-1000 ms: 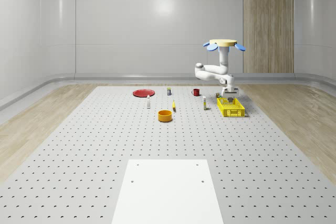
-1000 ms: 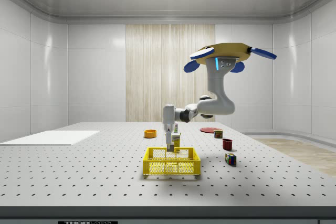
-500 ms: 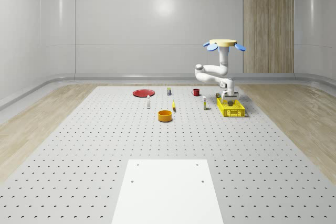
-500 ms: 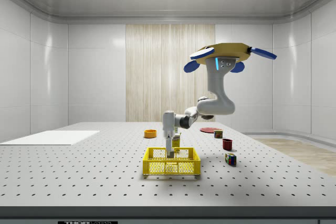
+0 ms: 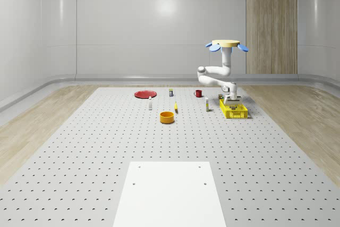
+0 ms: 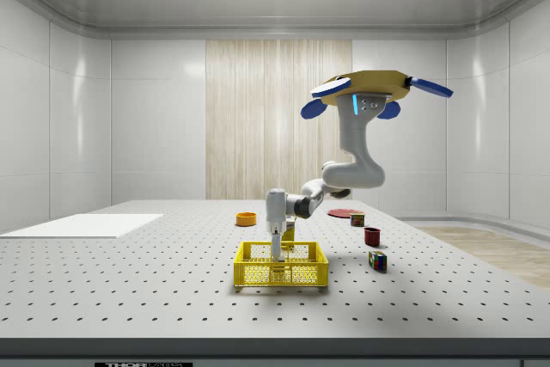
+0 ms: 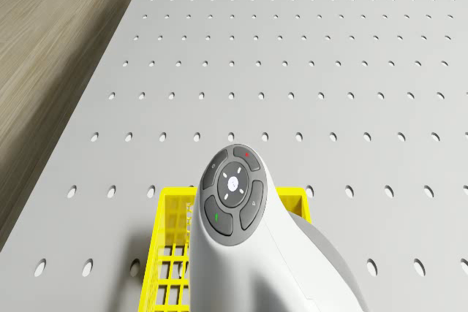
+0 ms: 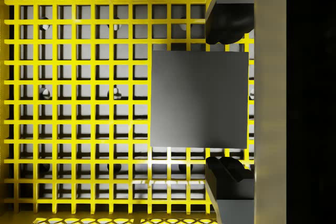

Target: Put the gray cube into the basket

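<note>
The gray cube (image 8: 199,99) sits between my two dark fingertips (image 8: 227,24), just above the grid floor of the yellow basket (image 8: 79,103) and near its middle. My gripper (image 8: 227,99) is open around the cube. In the side view the gripper (image 6: 277,252) reaches down inside the basket (image 6: 258,274), below its rim. The basket (image 5: 237,112) stands at the whole-scene view's right of the perforated table. The drone (image 5: 227,44) hovers above and just behind the basket, its arm bent down in front. The arm's wrist (image 7: 232,195) hangs over the basket (image 7: 170,253).
An orange bowl (image 5: 167,117), a red plate (image 5: 144,94), a red mug (image 5: 197,93) and small bottles (image 5: 150,103) stand on the table to the whole-scene view's left of the basket. A multicoloured cube (image 6: 376,260) lies near the basket. A white sheet (image 5: 170,195) lies at the front.
The arm has lowered the gripper with the cube from just above the basket's rim down into the basket. The drone has held its place.
</note>
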